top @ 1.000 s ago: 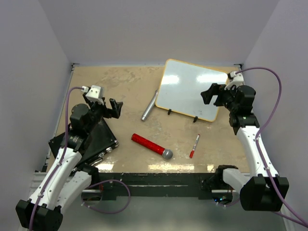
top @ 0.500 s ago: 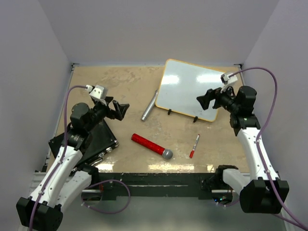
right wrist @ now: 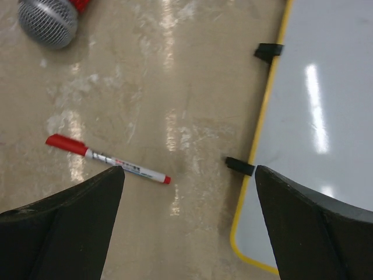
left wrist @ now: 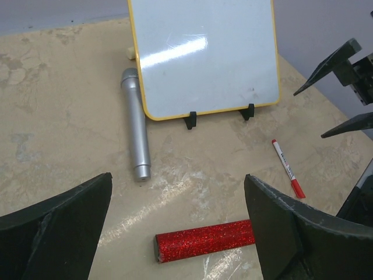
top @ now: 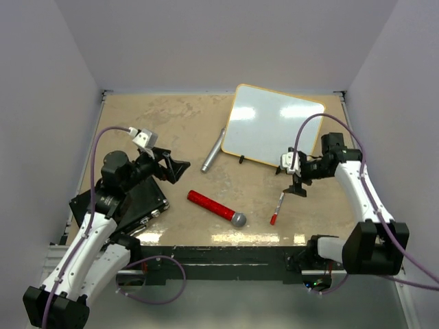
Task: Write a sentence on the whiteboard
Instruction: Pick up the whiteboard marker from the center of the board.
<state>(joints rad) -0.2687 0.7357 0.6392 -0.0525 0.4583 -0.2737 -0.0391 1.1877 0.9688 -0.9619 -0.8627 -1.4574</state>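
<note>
Left gripper (top: 180,170), jaws wide apart, hangs at lower left beside a black flat box (top: 134,199). Red glitter microphone (top: 217,208) lies bottom centre, with a red-capped marker (top: 277,208) to its right. Right gripper (top: 296,184), jaws spread, hovers near the marker. Silver tube (top: 213,150) lies mid-frame. The whiteboard (top: 271,127) stands at upper right on black feet.

White whiteboard (top: 274,131) (yellow-wood rim), glittery red microphone (top: 215,206), silver cylinder (top: 213,151), red-capped marker (top: 277,208), mottled tan table (top: 151,123)

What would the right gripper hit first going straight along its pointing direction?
Probably bare table between the red marker and the whiteboard frame; the right gripper has its open jaws straddling that gap, though depth is unclear.
</note>
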